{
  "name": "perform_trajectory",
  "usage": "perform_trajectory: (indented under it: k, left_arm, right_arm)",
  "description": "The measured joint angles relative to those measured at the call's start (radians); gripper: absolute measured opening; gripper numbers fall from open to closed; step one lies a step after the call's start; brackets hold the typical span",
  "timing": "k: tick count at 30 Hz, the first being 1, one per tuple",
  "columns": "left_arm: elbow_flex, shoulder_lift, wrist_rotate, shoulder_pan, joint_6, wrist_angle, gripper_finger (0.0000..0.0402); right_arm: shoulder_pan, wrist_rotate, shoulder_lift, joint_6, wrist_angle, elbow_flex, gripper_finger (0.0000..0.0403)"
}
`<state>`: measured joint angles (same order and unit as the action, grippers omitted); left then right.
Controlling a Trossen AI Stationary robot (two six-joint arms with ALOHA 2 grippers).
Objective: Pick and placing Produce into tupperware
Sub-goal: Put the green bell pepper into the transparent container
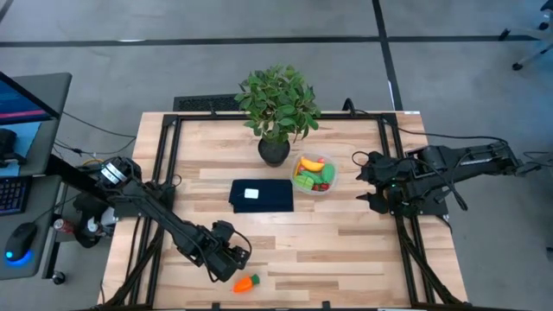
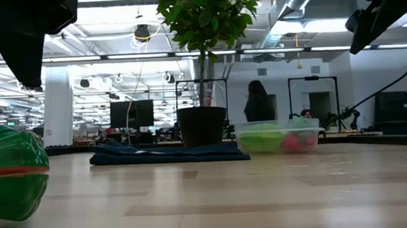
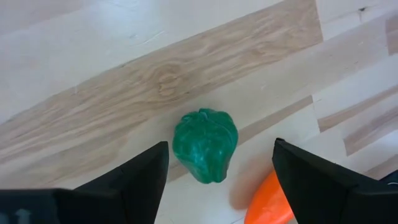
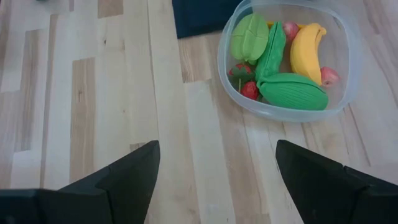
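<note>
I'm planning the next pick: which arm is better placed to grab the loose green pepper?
Left. The left gripper hangs open right over the green pepper, beside the carrot near the table's front edge. The right gripper waits open by the tupperware, across the table.

Grey concrete floor (image 1: 216,22) crossed by dark seams. Open office beyond, lit by ceiling strip lights (image 2: 115,59), with exposed ducts (image 2: 303,2), monitors (image 2: 129,113), a person (image 2: 258,102) standing. Desk (image 1: 26,112) at one side.
</note>
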<state>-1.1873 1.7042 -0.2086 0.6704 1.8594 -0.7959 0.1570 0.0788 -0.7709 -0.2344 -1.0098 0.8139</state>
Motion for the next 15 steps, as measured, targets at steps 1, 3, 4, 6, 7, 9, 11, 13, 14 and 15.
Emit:
perform_trajectory:
  k: [1,3,4,6,7,9,11,13,14,15]
  left_arm:
    - [0.0,0.0,0.0,-0.001,0.0,0.0,0.0275]
    - [0.0,0.007,0.003,-0.001,0.0,0.001,0.0275]
    - [0.0,0.016,0.013,-0.004,0.0,0.006,0.0275]
    - [0.001,0.042,0.051,-0.004,0.001,0.013,0.0275]
    - [0.001,0.058,0.08,-0.007,-0.002,0.031,0.0275]
    - [0.001,0.088,0.108,-0.01,-0.017,0.078,0.0275]
    - [0.001,0.106,0.106,-0.01,-0.017,0.108,0.0275]
    - [0.0,0.117,0.091,-0.01,-0.017,0.138,0.0275]
    - [0.0,0.12,0.084,-0.01,-0.019,0.141,0.0275]
    - [0.0,0.125,0.08,-0.01,-0.02,0.139,0.0275]
  right_arm:
    - [0.0,0.0,0.0,0.0,0.0,0.0,0.0315]
    - [0.0,0.0,0.0,0.001,0.0,0.0,0.0315]
    - [0.0,0.0,0.0,0.004,0.0,0.0,0.0315]
    - [0.0,0.0,0.0,0.006,0.0,0.0,0.0315]
    - [0.0,0.0,0.0,0.006,0.0,0.0,0.0315]
    - [0.0,0.0,0.0,0.006,-0.001,0.0,0.0315]
    - [0.0,0.0,0.0,0.007,-0.002,0.0,0.0315]
    - [0.0,0.0,0.0,0.007,-0.004,0.0,0.0315]
    - [0.0,0.0,0.0,0.007,-0.004,0.0,0.0315]
    - [0.0,0.0,0.0,0.007,-0.004,0.0,0.0315]
